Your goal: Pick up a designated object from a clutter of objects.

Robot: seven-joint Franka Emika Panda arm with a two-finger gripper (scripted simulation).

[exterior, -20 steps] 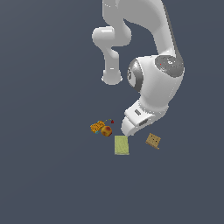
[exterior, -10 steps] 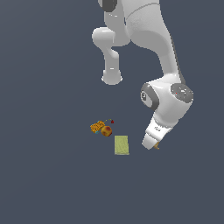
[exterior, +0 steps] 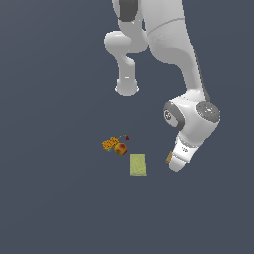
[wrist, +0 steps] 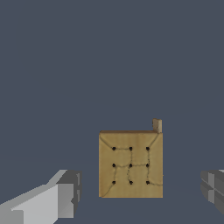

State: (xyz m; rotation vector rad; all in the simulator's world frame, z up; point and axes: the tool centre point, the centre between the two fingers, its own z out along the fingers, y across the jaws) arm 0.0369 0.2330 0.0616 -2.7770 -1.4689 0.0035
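Observation:
The tan-brown square box (wrist: 130,164) with dark dots lies flat on the grey floor. In the wrist view it sits between my two fingers, one (wrist: 61,197) on each side, with gaps on both sides. My gripper (wrist: 140,186) is open and touches nothing. In the exterior view my gripper (exterior: 174,166) is low over the box, and only a sliver of the box (exterior: 168,158) shows beside the hand. The rest of the clutter lies toward the exterior view's left.
A pale yellow-green flat rectangle (exterior: 138,164) lies close to the hand, on the exterior view's left. Further left are an orange-red ball (exterior: 120,148), an orange-yellow speckled lump (exterior: 110,143) and a tiny dark red item (exterior: 127,138). The robot base (exterior: 127,88) stands behind.
The arm swung toward the exterior view's right and came down over the tan box, which is now mostly covered by the hand. The clutter has not moved.

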